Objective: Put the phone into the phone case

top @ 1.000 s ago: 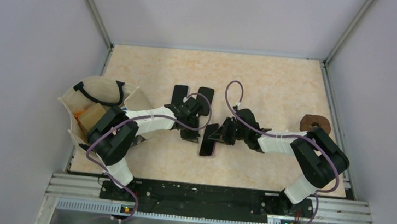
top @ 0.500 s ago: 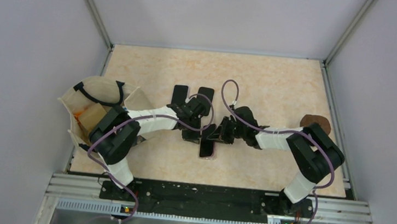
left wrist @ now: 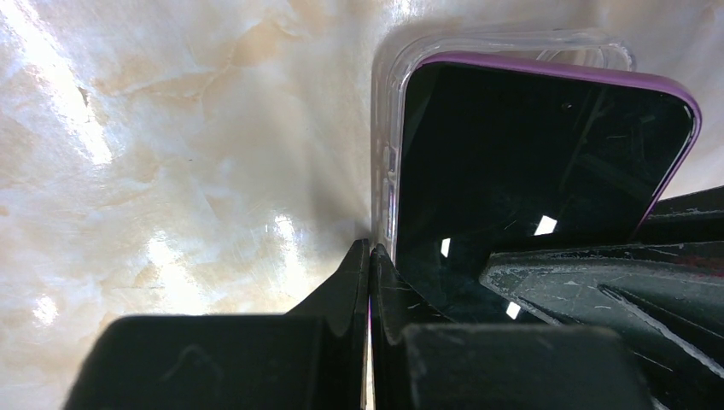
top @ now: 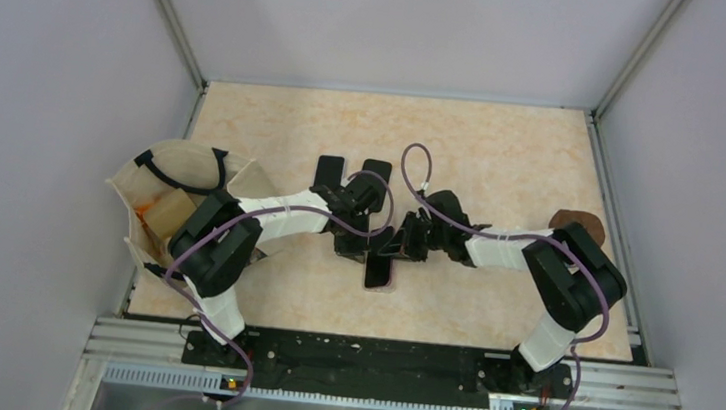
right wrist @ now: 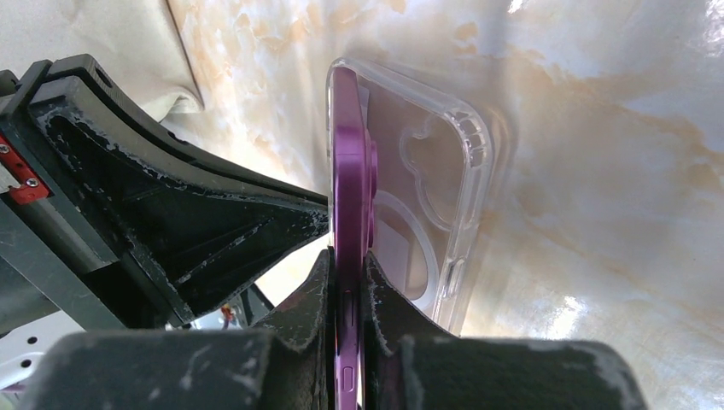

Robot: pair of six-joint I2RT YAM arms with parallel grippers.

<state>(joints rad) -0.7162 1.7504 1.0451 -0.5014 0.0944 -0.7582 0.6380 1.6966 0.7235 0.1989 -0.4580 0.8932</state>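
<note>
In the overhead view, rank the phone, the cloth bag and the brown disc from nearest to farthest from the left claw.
1. The phone, mid-table, just beside the left claw.
2. The cloth bag, far left.
3. The brown disc, far right.

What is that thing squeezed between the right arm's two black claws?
The purple phone, tilted up on one side, is pinched between the right gripper's fingers, shown in the right wrist view. The clear case lies under it.
</note>
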